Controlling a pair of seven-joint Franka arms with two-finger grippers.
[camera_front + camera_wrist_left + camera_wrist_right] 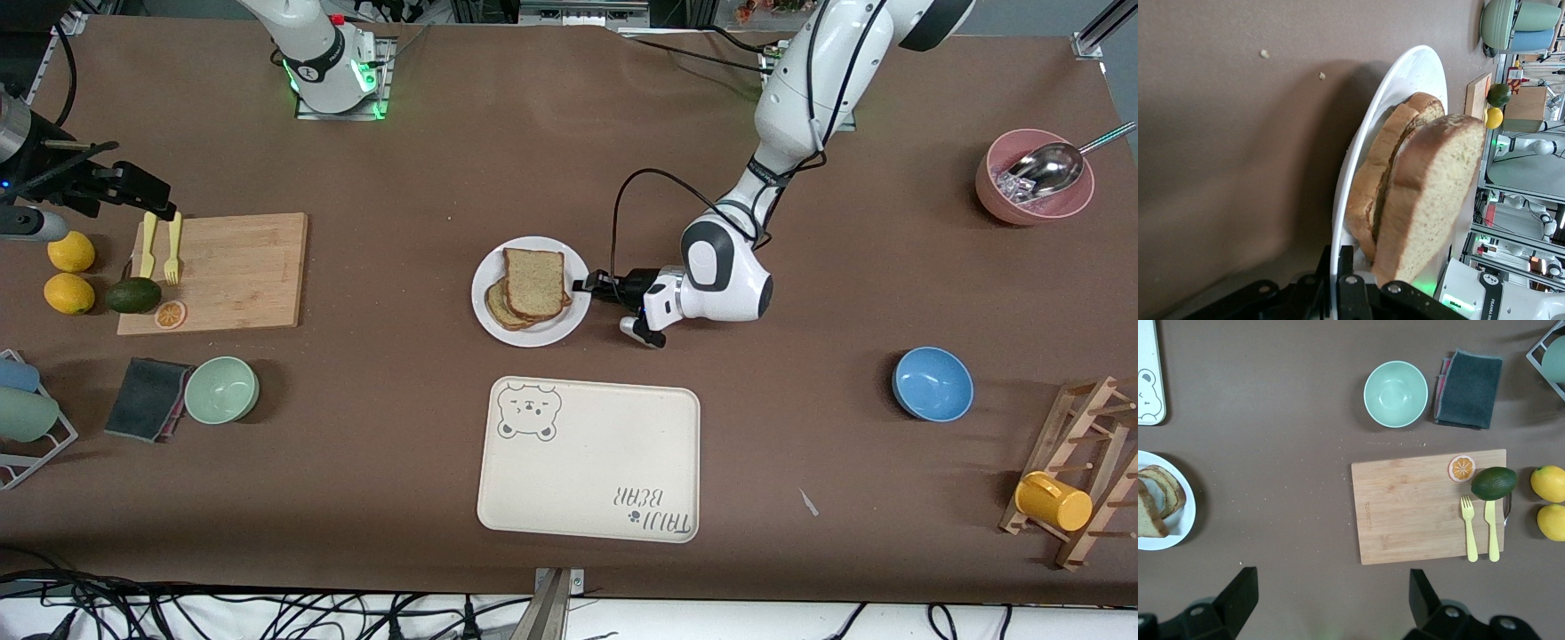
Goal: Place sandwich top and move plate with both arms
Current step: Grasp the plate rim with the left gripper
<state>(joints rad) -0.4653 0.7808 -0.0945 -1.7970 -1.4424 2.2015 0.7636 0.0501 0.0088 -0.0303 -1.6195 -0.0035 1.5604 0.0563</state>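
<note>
Brown crusted sandwich top (535, 282) lies skewed on the stack on the white plate (487, 311); left gripper (594, 286) jaws clamp its rim; right gripper (1331, 597) jaws gape, empty.

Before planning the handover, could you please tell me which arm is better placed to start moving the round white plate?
Probably the left: the left gripper is shut on the rim of the round white plate, while the right gripper hangs open over the wooden cutting board.

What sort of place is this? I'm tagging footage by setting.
Probably a robotics lab staged as a kitchen: a plate of bread, a cutting board with cutlery, and cables along the table edge.
</note>
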